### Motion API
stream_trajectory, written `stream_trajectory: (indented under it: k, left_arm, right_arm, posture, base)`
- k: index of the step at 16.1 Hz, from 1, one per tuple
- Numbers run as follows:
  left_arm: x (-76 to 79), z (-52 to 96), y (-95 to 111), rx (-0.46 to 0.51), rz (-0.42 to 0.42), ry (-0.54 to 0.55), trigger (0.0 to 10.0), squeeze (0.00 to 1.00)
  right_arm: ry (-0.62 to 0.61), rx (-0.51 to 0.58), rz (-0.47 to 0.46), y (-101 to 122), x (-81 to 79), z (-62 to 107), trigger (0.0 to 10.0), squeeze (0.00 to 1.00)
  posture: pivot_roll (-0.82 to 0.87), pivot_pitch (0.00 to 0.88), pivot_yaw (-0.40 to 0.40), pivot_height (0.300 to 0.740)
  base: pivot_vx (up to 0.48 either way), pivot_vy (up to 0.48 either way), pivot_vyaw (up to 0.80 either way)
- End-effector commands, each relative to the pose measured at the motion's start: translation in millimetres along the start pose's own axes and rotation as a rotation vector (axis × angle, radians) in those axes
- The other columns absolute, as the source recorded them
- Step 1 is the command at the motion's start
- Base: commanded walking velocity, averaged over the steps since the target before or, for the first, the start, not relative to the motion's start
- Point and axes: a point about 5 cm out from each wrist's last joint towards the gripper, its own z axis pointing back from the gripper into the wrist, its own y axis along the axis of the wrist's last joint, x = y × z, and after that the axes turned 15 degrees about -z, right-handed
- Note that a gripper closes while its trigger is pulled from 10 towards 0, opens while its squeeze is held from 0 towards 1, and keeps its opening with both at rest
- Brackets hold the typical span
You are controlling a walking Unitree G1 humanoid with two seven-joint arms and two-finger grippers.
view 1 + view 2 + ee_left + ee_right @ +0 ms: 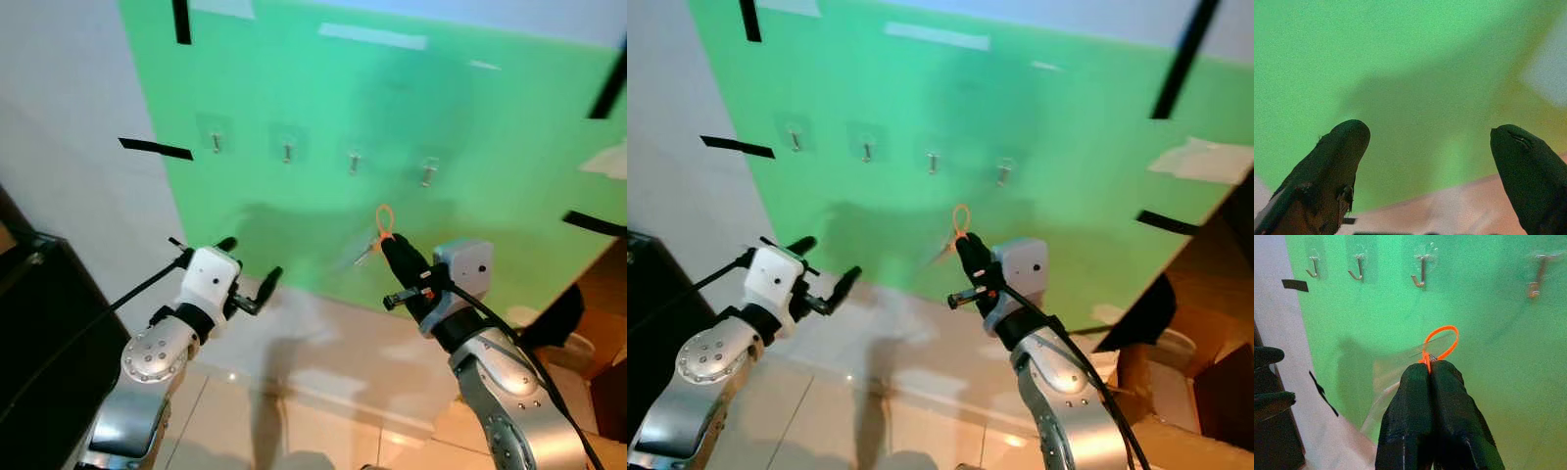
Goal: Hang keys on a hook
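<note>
Four small metal hooks hang in a row on the green wall [323, 88]: the leftmost hook [217, 143], then two more hooks [288, 153] [354, 163], and the rightmost hook [428, 173]. My right gripper [390, 243] is raised toward the wall, below and between the two right hooks, and is shut on the keys' orange loop [384, 219]. The loop [1442, 339] sticks up past the closed fingertips. A faint grey key shape [363, 255] shows just left of the fingers. My left gripper [248, 262] is held open at the lower left, holding nothing.
A black cabinet [39, 323] stands at the far left. Black tape strips [155, 149] mark the wall. Cardboard boxes [1181, 392] sit at the lower right. A pale tiled floor [323, 411] lies below the wall.
</note>
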Motion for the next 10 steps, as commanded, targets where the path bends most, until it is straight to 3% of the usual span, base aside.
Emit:
stream_trajectory:
  k: [1, 4, 6, 7, 10]
  left_arm:
    - [-3.4, 0.8, 4.1, 0.021, -0.009, -0.011, 10.0, 0.0]
    - [8.7, 4.6, 19.4, 0.136, 0.044, -0.282, 10.0, 0.0]
    - [9.6, 5.3, 20.9, 0.146, 0.055, -0.311, 10.0, 0.0]
    - [12.6, 7.1, 24.8, 0.169, 0.076, -0.415, 10.0, 0.0]
    - [14.7, 7.0, 29.5, 0.2, 0.072, -0.516, 10.0, 0.0]
  right_arm:
    - [0.022, 0.023, -0.011, 6.7, -3.0, -1.1, 10.0, 0.0]
    - [0.014, 0.088, -0.135, 15.5, 0.9, -0.4, 10.0, 0.0]
    - [0.008, 0.097, -0.151, 16.8, 1.7, -0.2, 10.0, 0.0]
    - [-0.005, 0.121, -0.186, 20.2, 3.6, -0.2, 10.0, 0.0]
    - [-0.023, 0.169, -0.245, 27.0, 6.9, -0.8, 10.0, 0.0]
  posture:
    - [-0.05, 0.0, -0.045, 0.74]
    - [-0.05, 0.0, -0.05, 0.74]
    - [-0.05, 0.0, -0.05, 0.74]
    - [-0.05, 0.0, -0.043, 0.74]
    - [-0.06, 0.0, -0.035, 0.74]
  base:
    - [0.0, 0.0, 0.0]
    - [0.0, 0.0, 0.0]
    - [0.0, 0.0, 0.0]
    - [0.0, 0.0, 0.0]
    - [0.0, 0.0, 0.0]
